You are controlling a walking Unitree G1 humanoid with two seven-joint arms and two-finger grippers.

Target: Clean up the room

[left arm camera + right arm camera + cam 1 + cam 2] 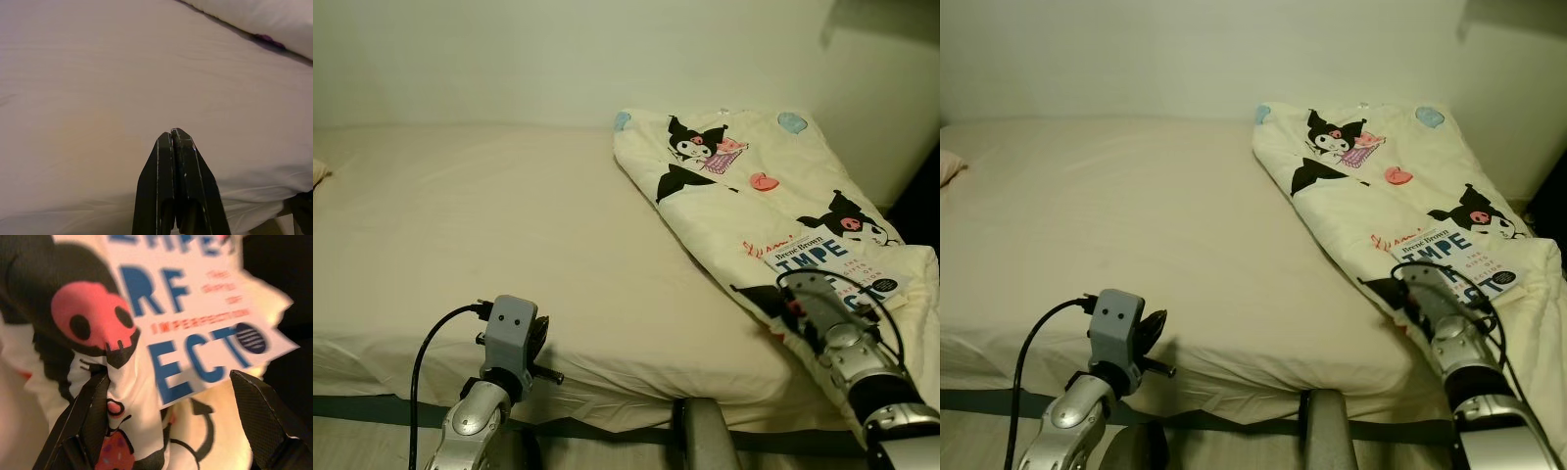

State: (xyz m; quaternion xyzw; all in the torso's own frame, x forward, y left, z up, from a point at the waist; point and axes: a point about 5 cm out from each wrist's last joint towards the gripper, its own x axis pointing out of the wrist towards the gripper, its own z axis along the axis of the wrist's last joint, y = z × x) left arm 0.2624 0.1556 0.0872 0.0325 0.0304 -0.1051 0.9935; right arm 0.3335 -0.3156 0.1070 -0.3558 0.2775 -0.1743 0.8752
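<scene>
Your right gripper (171, 421), 2 fingers spread, straddles the book's (840, 271) near edge on the quilt (724, 186); left gripper (176, 139), pressed together, idles near the bed (460, 215).

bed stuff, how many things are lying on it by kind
Book: 1, white with blue lettering, lying on the blanket; the open right end effector is at its near edge.
Blanket: 1, cream with cartoon prints, along the right side of the bed.
Pillow: 1, only its corner at the far left.
Total: 3
</scene>
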